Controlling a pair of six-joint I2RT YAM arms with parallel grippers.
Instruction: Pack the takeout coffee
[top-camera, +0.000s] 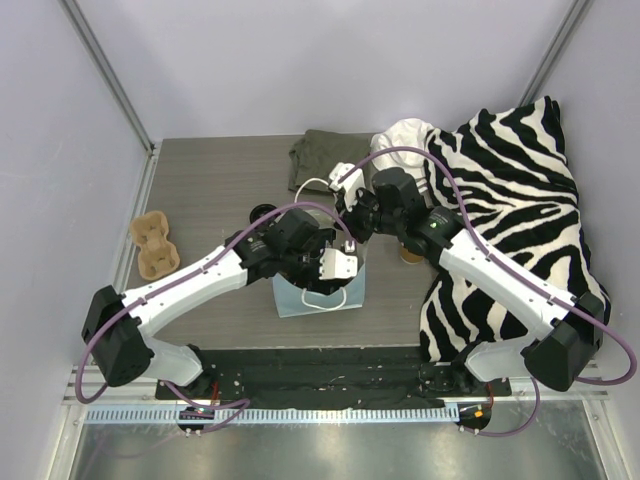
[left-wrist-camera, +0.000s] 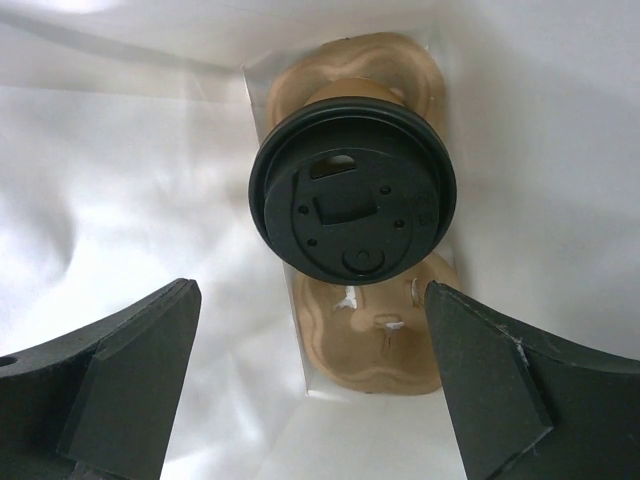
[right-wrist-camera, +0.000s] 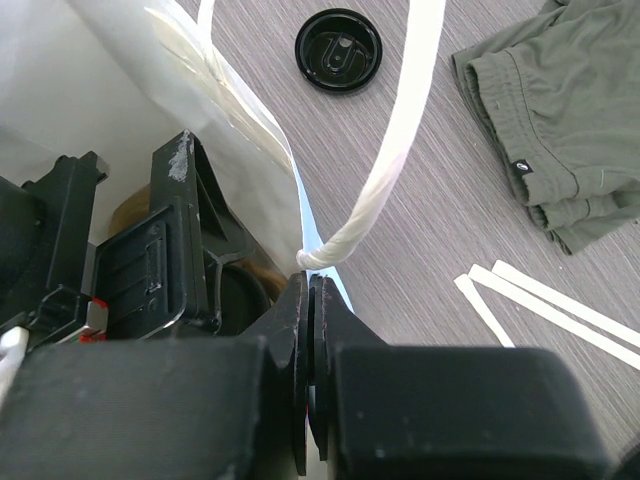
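Release step: takeout coffee (left-wrist-camera: 350, 195) seated in pulp carrier (left-wrist-camera: 370, 350) inside blue paper bag (top-camera: 290, 298); left gripper (left-wrist-camera: 310, 300) wide, empty; right gripper (right-wrist-camera: 312, 295) clamps bag rim. Next: straight-up left withdrawal.

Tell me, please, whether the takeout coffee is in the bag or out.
In: the takeout coffee sits in a pulp carrier, white bag walls all around.

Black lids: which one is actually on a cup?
The black lid inside the bag, below the open left gripper, caps the tan cup; the other lid lies loose on the table.
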